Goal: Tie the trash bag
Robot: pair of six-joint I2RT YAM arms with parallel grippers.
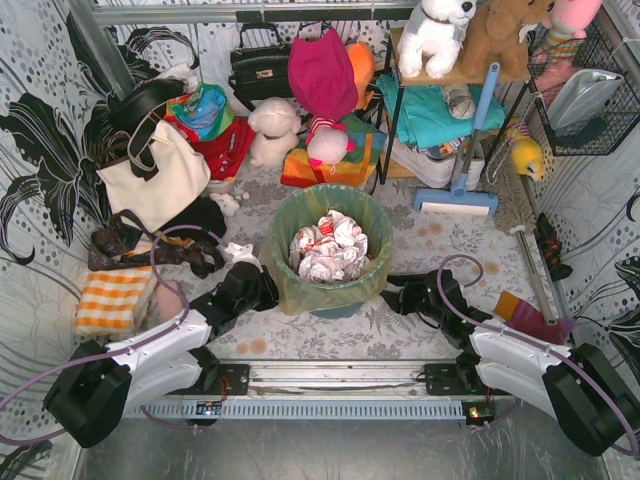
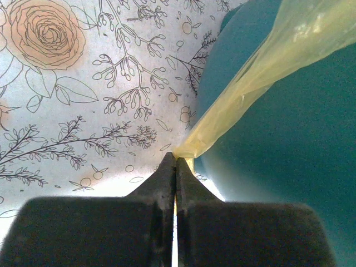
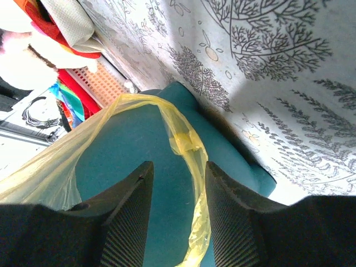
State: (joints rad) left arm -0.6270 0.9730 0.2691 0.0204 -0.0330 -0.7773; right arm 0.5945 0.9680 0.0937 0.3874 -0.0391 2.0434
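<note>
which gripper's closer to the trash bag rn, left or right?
Left. The left gripper is shut on a stretched strand of the trash bag, beside the bin. The right gripper is open, fingers either side of a hanging strip of bag, not pinching it.

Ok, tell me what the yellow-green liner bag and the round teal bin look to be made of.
The thin translucent yellow-green liner bag: likely plastic film, slightly glossy; it creases and teal shows through. The round teal bin: probably hard plastic, smooth matte wall; not certain.

The trash bag (image 1: 300, 280) sits in the bin (image 1: 338, 310), between left arm (image 1: 150, 355) and right arm (image 1: 520, 352).
</note>
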